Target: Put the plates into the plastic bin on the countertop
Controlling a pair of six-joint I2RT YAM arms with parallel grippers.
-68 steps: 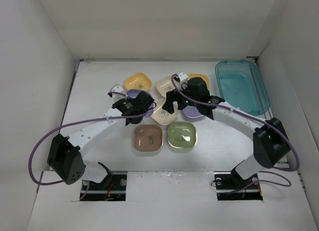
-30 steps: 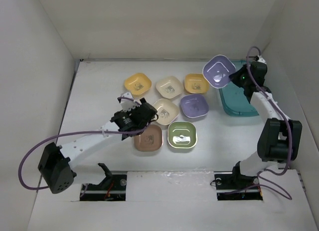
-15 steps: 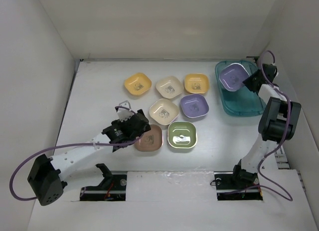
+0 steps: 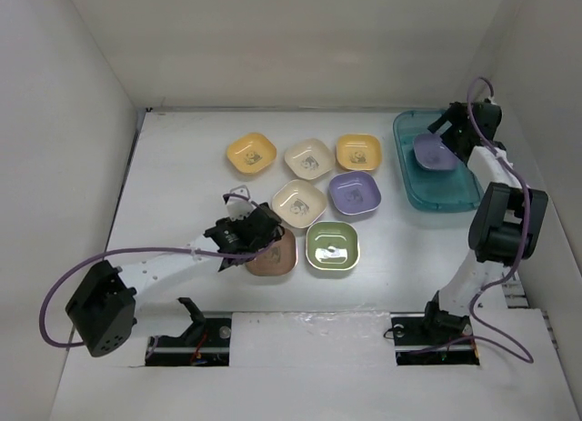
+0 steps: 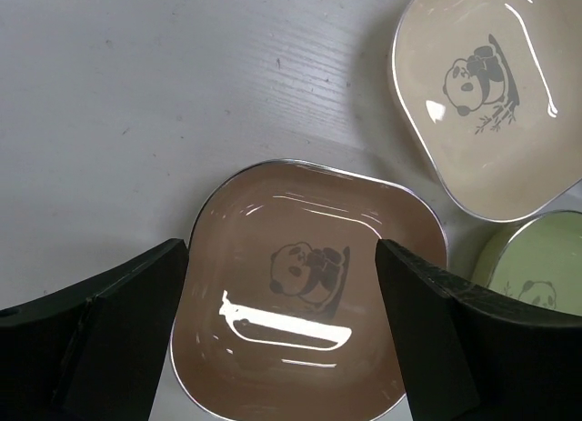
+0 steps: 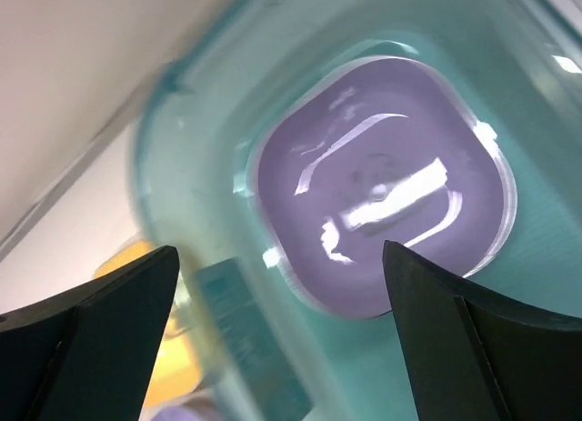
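A brown plate [image 4: 278, 255] lies on the countertop [image 4: 173, 175], and my left gripper [image 4: 255, 238] hangs open right over its left part. In the left wrist view the fingers straddle this brown plate [image 5: 309, 339], with the gripper [image 5: 282, 280] not closed on it. A purple plate [image 4: 434, 154] lies flat in the teal plastic bin [image 4: 442, 195]. My right gripper [image 4: 457, 127] is open just above it; in the right wrist view the purple plate [image 6: 382, 185] rests free on the bin floor [image 6: 536, 285] between the spread fingers of the gripper [image 6: 280, 257].
Several more plates lie in a cluster mid-table: yellow [image 4: 251, 153], cream [image 4: 309, 158], orange-yellow [image 4: 358, 153], cream [image 4: 299, 202], purple [image 4: 355, 193], green [image 4: 333, 247]. The cream plate [image 5: 491, 94] and the green plate [image 5: 532, 266] border the brown one. White walls enclose the surface.
My right gripper carried the purple plate over the bin, opened and let it go; it now lies in the bin. My left gripper came down over the brown plate, jaws much wider.
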